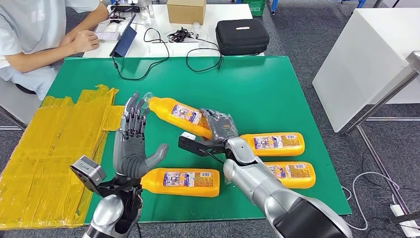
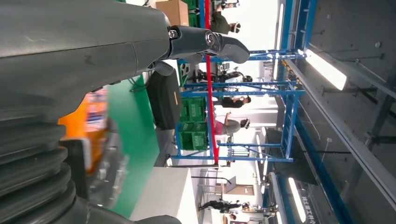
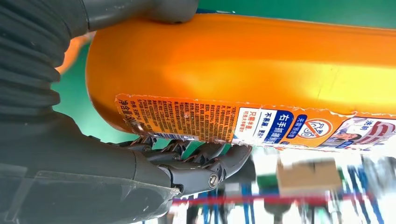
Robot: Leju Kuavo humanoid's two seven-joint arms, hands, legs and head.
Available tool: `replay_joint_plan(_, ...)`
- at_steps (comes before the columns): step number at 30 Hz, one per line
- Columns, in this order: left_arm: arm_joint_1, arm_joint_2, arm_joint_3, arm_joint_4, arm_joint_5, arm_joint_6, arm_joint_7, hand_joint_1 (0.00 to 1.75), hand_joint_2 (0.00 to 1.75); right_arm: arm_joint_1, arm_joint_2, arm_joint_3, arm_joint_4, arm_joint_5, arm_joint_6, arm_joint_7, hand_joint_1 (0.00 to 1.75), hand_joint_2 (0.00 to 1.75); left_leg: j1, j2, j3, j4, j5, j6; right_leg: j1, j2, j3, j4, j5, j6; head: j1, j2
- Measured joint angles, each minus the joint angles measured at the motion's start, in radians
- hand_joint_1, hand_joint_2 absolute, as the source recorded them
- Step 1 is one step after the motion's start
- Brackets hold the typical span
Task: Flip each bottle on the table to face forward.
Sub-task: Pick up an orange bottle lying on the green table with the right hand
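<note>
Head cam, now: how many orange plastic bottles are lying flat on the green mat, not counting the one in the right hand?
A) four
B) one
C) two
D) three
D: three orange plastic bottles lie flat on the green mat: one near the left hand and two further right; the right hand grips a fourth bottle.

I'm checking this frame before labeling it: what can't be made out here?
- Held bottle: its base, in the head view, is covered by the right hand.
- Its cap is cut off in the right wrist view.
- Left hand: the bottle beside it in the left wrist view is blurred, label unreadable.
</note>
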State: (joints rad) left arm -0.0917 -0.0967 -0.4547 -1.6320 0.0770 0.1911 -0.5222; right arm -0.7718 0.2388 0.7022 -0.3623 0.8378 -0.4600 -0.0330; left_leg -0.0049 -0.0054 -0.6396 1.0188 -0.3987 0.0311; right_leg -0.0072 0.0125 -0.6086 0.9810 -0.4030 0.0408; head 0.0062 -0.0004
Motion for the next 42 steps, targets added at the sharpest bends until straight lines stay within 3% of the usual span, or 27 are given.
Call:
replay_joint_plan(5, 0.016, 0.000, 0.000, -0.007, -0.005, 0.002, 0.000, 0.00, 1.75, 0.021, -0.006, -0.066, -0.031, 0.000, -0.108, -0.043, 1.75, 1.75, 0.000, 0.000, 0.000, 0.000, 0.000, 0.000, 0.000, 0.000, 0.000, 0.000, 0.000, 0.000, 0.000, 0.000)
replay_joint_plan(14, 0.023, 0.000, 0.000, -0.014, -0.008, 0.002, 0.000, 0.00, 1.75, 0.044, -0.010, -0.113, -0.054, -0.007, -0.133, -0.064, 1.75, 1.75, 0.000, 0.000, 0.000, 0.000, 0.000, 0.000, 0.000, 0.000, 0.000, 0.000, 0.000, 0.000, 0.000, 0.000)
replay_joint_plan(16, 0.026, 0.000, 0.000, -0.016, -0.012, 0.004, 0.003, 0.00, 1.75, 0.065, -0.010, -0.139, -0.084, -0.012, -0.178, -0.119, 1.75, 1.75, 0.000, 0.000, 0.000, 0.000, 0.000, 0.000, 0.000, 0.000, 0.000, 0.000, 0.000, 0.000, 0.000, 0.000)
replay_joint_plan(19, 0.034, 0.001, 0.000, -0.016, -0.018, -0.002, 0.030, 0.00, 1.75, 0.128, -0.001, -0.240, -0.194, -0.026, -0.222, -0.277, 1.75, 1.75, 0.000, 0.000, -0.001, 0.000, 0.000, 0.000, 0.000, 0.000, 0.000, 0.000, 0.000, 0.000, 0.000, 0.000)
replay_joint_plan(21, 0.036, 0.004, 0.003, -0.016, -0.013, -0.018, 0.061, 0.00, 1.75, 0.191, 0.011, -0.306, -0.300, -0.100, -0.224, -0.384, 1.75, 1.75, 0.000, -0.002, -0.001, 0.000, 0.000, 0.000, 0.000, -0.002, 0.000, 0.000, -0.001, 0.000, 0.000, 0.000)
replay_joint_plan(23, 0.036, 0.008, 0.012, -0.016, -0.004, -0.033, 0.084, 0.00, 1.75, 0.257, 0.017, -0.329, -0.414, -0.180, -0.223, -0.428, 1.75, 1.75, 0.000, -0.004, -0.001, 0.000, -0.001, -0.001, 0.000, -0.004, -0.001, 0.000, -0.001, -0.001, 0.000, 0.000)
replay_joint_plan(29, 0.036, 0.017, 0.031, -0.016, 0.002, -0.047, 0.100, 0.00, 1.75, 0.359, 0.014, -0.331, -0.603, -0.234, -0.222, -0.427, 1.75, 1.75, 0.000, -0.002, -0.002, 0.000, -0.001, -0.001, 0.000, -0.003, -0.002, 0.000, -0.001, -0.001, 0.000, 0.000)
replay_joint_plan(33, 0.026, 0.024, 0.032, -0.014, 0.009, -0.071, 0.129, 0.00, 1.75, 0.413, 0.008, -0.324, -0.697, -0.342, -0.191, -0.479, 1.75, 1.75, 0.000, -0.003, -0.002, 0.000, -0.001, -0.001, 0.000, -0.004, -0.002, 0.000, -0.001, -0.001, 0.000, 0.000)
replay_joint_plan(38, -0.034, 0.040, 0.035, 0.004, 0.026, -0.105, 0.171, 0.00, 1.75, 0.546, -0.019, -0.272, -0.900, -0.469, -0.126, -0.536, 1.75, 1.75, 0.000, -0.003, -0.003, 0.000, -0.001, -0.001, 0.000, -0.004, -0.002, 0.000, -0.001, -0.001, 0.000, 0.000)
replay_joint_plan(42, -0.071, 0.047, 0.035, 0.020, 0.032, -0.114, 0.184, 0.00, 1.75, 0.611, -0.043, -0.240, -1.008, -0.496, -0.103, -0.548, 1.75, 1.75, 0.000, -0.002, -0.003, 0.000, -0.001, -0.001, 0.000, -0.003, -0.003, 0.000, -0.001, -0.001, 0.000, 0.000)
